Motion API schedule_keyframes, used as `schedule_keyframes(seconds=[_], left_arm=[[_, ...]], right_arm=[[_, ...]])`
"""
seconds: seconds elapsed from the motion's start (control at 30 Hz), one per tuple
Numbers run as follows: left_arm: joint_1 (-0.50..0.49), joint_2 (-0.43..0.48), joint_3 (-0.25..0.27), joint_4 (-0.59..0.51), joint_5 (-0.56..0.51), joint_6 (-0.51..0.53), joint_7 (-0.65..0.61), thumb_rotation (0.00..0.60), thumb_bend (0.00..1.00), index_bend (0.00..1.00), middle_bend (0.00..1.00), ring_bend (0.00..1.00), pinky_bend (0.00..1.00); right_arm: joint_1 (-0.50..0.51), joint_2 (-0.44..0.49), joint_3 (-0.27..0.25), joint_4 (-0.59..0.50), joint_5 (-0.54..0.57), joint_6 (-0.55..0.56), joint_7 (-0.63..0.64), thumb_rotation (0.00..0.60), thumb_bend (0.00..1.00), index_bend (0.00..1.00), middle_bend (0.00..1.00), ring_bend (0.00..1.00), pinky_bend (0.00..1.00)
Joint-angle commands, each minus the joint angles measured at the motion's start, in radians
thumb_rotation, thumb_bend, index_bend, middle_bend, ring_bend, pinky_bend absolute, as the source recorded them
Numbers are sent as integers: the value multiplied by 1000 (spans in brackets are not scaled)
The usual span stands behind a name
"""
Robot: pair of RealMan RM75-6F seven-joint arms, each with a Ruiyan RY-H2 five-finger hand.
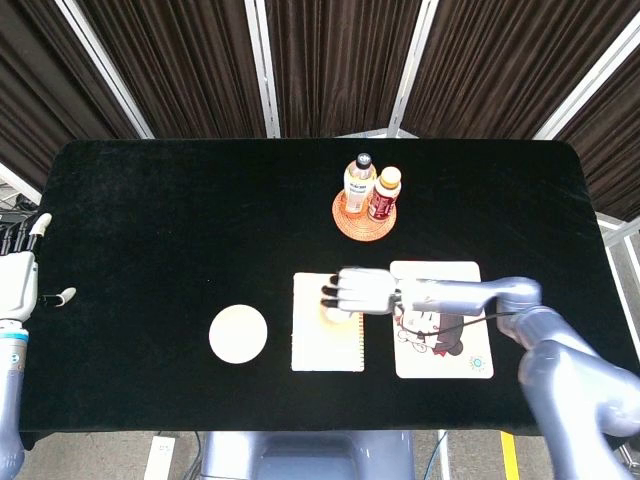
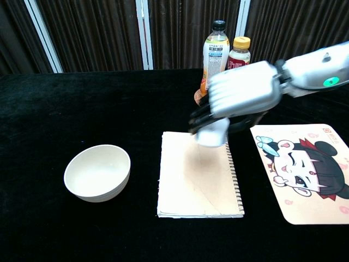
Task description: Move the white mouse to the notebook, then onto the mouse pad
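- Two bottles (image 1: 371, 189) on a coaster (image 1: 362, 220) in head view; labels too small for us to read. Right hand (image 1: 362, 291) grips white mouse (image 1: 331, 312) over notebook (image 1: 327, 336); left hand (image 1: 18, 275) w/ fingers apart at table edge.
- Chest view: we see mouse lifted clear above notebook, beside cartoon mouse pad (image 2: 305, 174); bowl (image 2: 97, 172) well left.

white mouse (image 2: 214, 135): small, rounded, blurred; held clear of the notebook under the right hand (image 2: 240, 94), just above centre in the chest view.
notebook (image 2: 199, 177): cream cover, spiral binding along its right edge; laid flat, closed, at lower centre.
mouse pad (image 2: 300, 172): rectangular, printed with a cartoon face; laid flat at lower right, beside the notebook.
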State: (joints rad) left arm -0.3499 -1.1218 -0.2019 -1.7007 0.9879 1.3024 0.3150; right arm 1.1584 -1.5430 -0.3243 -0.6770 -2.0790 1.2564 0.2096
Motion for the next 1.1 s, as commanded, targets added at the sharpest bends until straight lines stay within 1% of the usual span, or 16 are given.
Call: schedule_keyframes(seconds=[0.03,0.17,0.33,0.47,0.53,0.67,0.77,0.87,0.93,0.97,1.0,1.03,1.1], left_arm=[[1,2,1,-4,5,-1,-3,600,0,0,0,0,0],[3,6,3,-17,17,5,-1,600,0,0,0,0,0],[6,7,2,-30,33,17,-1,600,0,0,0,0,0],[6,5,3,-33,37,22,4,600,0,0,0,0,0],[6,3,2,-34,36,22,6,600,0,0,0,0,0],[4,-2,3,-34,35,22,15,600,0,0,0,0,0],[3,-5,3,-33,34,22,20,600,0,0,0,0,0],[3,-6,3,-31,30,20,21,600,0,0,0,0,0],[3,-6,2,-30,29,19,21,600,0,0,0,0,0],[3,-6,1,-30,28,19,21,600,0,0,0,0,0],[3,-6,1,-29,28,18,21,600,0,0,0,0,0],[3,-6,1,-28,28,17,20,600,0,0,0,0,0],[3,-6,1,-28,29,15,19,600,0,0,0,0,0]], right_arm=[[-73,87,-38,-41,16,17,-47,600,740,451,495,385,604],[-146,119,-76,-24,20,13,-61,600,738,451,495,385,599],[-228,110,-100,29,27,22,-51,600,734,451,495,385,591],[-281,89,-113,96,17,60,-44,600,734,451,495,385,566],[-301,73,-119,142,6,83,-45,600,733,451,495,385,540],[-326,32,-142,243,-28,122,-32,600,725,451,495,385,534],[-341,5,-152,305,-41,143,-19,600,707,451,495,385,518],[-352,-16,-152,349,-42,149,-7,600,655,451,495,378,484],[-356,-24,-152,365,-41,148,-1,600,623,451,479,348,459],[-358,-27,-154,374,-41,145,1,600,591,446,444,310,431],[-359,-30,-155,384,-42,140,-3,600,538,419,381,242,381],[-362,-32,-157,394,-42,132,-7,600,466,371,300,150,313],[-365,-33,-157,403,-40,130,-8,600,351,281,173,28,212]])
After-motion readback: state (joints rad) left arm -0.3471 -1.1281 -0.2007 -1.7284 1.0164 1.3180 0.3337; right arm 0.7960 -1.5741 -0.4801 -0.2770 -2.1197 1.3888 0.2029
